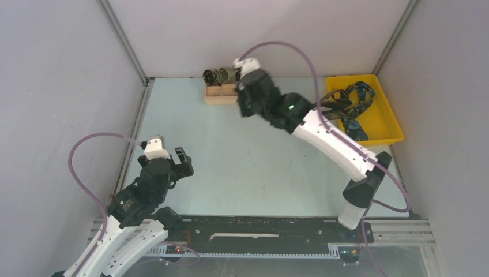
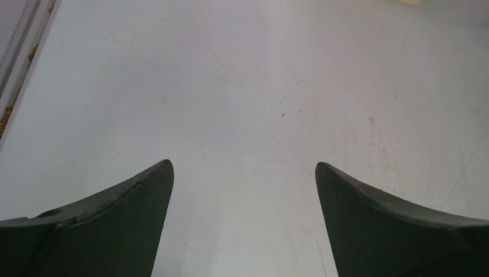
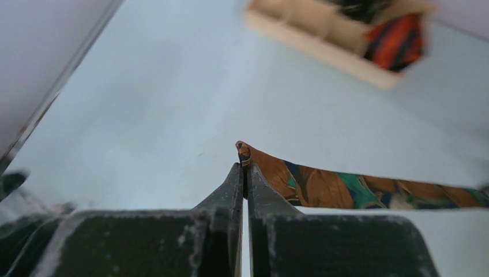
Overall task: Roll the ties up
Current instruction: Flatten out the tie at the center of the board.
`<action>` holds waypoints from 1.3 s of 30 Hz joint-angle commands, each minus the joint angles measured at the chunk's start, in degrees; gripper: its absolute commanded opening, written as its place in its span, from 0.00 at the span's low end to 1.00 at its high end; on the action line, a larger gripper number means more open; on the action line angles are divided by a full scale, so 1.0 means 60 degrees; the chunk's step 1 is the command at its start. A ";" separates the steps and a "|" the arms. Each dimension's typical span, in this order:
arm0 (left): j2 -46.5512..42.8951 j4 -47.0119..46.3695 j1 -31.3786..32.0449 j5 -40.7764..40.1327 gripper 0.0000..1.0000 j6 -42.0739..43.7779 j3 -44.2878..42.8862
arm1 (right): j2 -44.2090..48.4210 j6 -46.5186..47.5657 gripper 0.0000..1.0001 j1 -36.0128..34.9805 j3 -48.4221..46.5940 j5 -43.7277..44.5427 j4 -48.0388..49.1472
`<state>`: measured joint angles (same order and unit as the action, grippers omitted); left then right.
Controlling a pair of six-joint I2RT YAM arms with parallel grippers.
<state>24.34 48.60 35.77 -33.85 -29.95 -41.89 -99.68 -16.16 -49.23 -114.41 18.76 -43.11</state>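
Observation:
My right gripper (image 3: 243,167) is shut on the tip of the brown-orange-green tie (image 3: 346,187), which trails off to the right above the table. In the top view the right wrist (image 1: 259,95) hovers by the wooden box (image 1: 221,96) and hides its fingers and that tie. A rolled red-orange and black tie (image 3: 398,43) sits in the box (image 3: 323,40); rolled ties (image 1: 220,75) show at its back in the top view. The navy and teal tie (image 1: 357,98) lies loose in the yellow bin (image 1: 392,124). My left gripper (image 2: 244,167) is open and empty, well above the table at the near left (image 1: 183,164).
Grey walls with metal rails close in the table on the left, back and right. Purple cables (image 1: 300,55) loop from both arms. A black rail (image 1: 259,228) runs along the near edge between the arm bases.

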 commanded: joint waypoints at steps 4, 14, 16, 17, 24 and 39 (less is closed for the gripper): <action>-0.0289 -0.0096 0.0030 -0.0233 1.00 -0.0002 0.0129 | -0.0941 -0.1063 0.86 -0.1651 0.0747 -0.1500 0.0400; -0.0132 -0.0094 0.0030 -0.0190 1.00 0.0020 0.0111 | 0.0771 -0.1335 0.97 0.2085 0.3582 -0.0695 0.1092; -0.0138 -0.0095 0.0029 -0.0211 1.00 0.0020 0.0111 | 0.0662 -0.1374 0.96 0.2864 0.3881 -0.0136 0.1019; -0.0142 -0.0095 0.0030 -0.0218 1.00 0.0013 0.0111 | 0.0577 -0.1403 0.95 0.3191 0.4012 0.0022 0.1004; -0.0103 -0.0097 0.0022 -0.0218 1.00 0.0018 0.0111 | -0.0026 -0.1461 0.94 0.5138 0.5117 -0.0159 0.1768; 0.0015 -0.0105 0.0015 -0.0189 1.00 0.0019 0.0111 | -0.1139 -0.2324 0.93 0.6003 0.6418 -0.0870 0.3390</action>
<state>23.77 48.66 35.77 -34.15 -29.95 -41.89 -105.10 -27.68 -14.04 -76.51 14.72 -28.23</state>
